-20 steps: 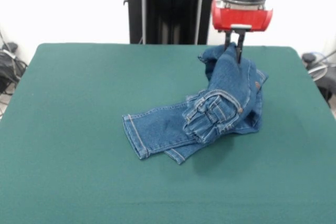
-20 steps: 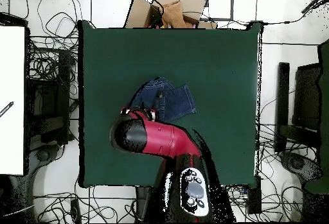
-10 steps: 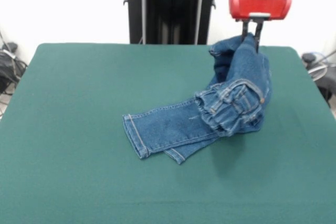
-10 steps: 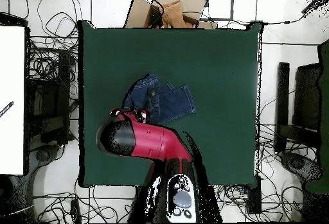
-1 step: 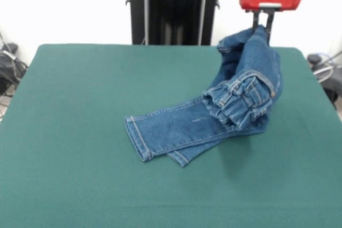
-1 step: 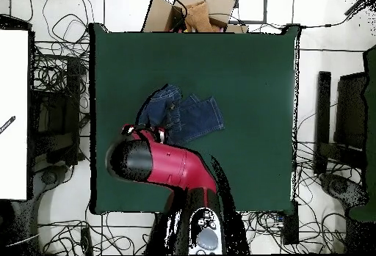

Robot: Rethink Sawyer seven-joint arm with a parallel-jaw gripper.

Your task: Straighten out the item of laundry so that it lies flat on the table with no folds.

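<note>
Blue denim: one pair of jeans (image 5: 224, 110) lies right of centre on one green table (image 5: 80, 105). Two legs stretch flat toward lower left, stacked. One red gripper (image 5: 262, 25), upper right of the front view, is clenched on the waist end, lifting it so the gathered waistband droops in folds.

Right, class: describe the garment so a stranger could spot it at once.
On the large dark green cloth-covered table, look right of centre in the front view. The small blue denim jeans lie there, legs flat, top end lifted by the red arm's pincer; it is the table's only item.
</note>
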